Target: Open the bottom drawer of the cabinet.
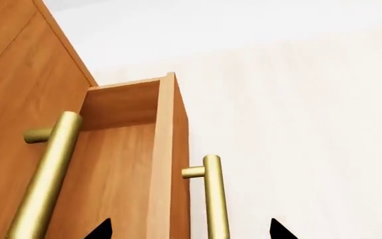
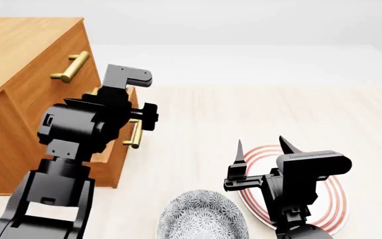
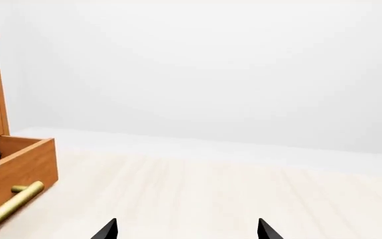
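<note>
The cabinet [image 2: 25,55] stands at the left of the head view. Its bottom drawer [image 2: 111,162] is pulled out part way, with its brass bar handle [image 2: 136,134] facing the floor space. In the left wrist view the drawer's open box [image 1: 121,149] and its handle [image 1: 216,199] fill the near field. My left gripper [image 1: 187,231] is open, and the handle lies between its wide-apart fingertips [image 1: 101,230]. A second handle [image 1: 45,174] belongs to the drawer above. My right gripper [image 2: 260,147] is open and empty, held above a striped plate. The right wrist view shows the drawer [image 3: 18,164] to one side.
A red-striped plate [image 2: 337,199] lies on the pale floor under my right arm. A patterned grey bowl [image 2: 201,219] sits in front of it. The top drawer's handle [image 2: 71,67] sticks out from the cabinet. My left arm [image 2: 85,124] hides the drawer's front.
</note>
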Robot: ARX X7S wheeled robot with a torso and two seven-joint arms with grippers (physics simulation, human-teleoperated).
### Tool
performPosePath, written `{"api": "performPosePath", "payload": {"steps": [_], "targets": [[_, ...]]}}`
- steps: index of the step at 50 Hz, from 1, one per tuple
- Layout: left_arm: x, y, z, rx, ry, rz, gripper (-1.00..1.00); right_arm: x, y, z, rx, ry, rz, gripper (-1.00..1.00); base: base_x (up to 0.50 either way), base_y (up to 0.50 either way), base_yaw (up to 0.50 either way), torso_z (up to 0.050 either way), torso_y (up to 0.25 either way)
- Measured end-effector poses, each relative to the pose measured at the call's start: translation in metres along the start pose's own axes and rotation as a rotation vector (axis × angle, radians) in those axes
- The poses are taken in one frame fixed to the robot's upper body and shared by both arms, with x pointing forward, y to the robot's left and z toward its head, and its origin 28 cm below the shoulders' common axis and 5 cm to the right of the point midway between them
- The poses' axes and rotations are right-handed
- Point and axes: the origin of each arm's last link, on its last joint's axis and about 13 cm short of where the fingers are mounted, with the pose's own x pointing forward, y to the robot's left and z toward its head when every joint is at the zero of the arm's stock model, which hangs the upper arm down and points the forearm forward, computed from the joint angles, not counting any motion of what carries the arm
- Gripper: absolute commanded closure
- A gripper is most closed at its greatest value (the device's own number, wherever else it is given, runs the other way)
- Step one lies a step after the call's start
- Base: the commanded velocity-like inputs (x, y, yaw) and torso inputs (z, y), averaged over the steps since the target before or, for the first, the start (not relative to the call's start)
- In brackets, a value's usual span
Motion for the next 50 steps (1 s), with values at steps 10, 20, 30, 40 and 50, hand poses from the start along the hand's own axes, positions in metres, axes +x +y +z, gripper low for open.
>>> {"api": "performPosePath", "payload": {"steps": [10,20,30,40,50], "targets": [[0.015,0.005,-0.008,-0.042,0.072,-0.006,-1.00,0.000,0.000,-0.001,0.001,0.002,-0.001,-1.00,0.00,0.00,0.00,0.000,0.000],[0.028,0.008,-0.019,-0.063,0.127,-0.004,-1.00,0.000,0.000,-0.002,0.002,0.005,-0.002,-1.00,0.00,0.00,0.00,0.000,0.000],[0.036,0.009,-0.028,-0.070,0.166,-0.010,-1.00,0.000,0.000,-0.002,0.001,0.007,-0.001,-1.00,0.00,0.00,0.00,0.000,0.000],[0.040,0.008,-0.033,-0.066,0.198,-0.028,-1.00,0.000,0.000,-0.002,-0.001,0.007,0.000,-1.00,0.00,0.00,0.00,0.000,0.000],[0.039,0.007,-0.036,-0.065,0.222,-0.075,-1.00,0.001,0.000,-0.002,-0.001,0.007,0.000,-1.00,0.00,0.00,0.00,0.000,0.000]]}}
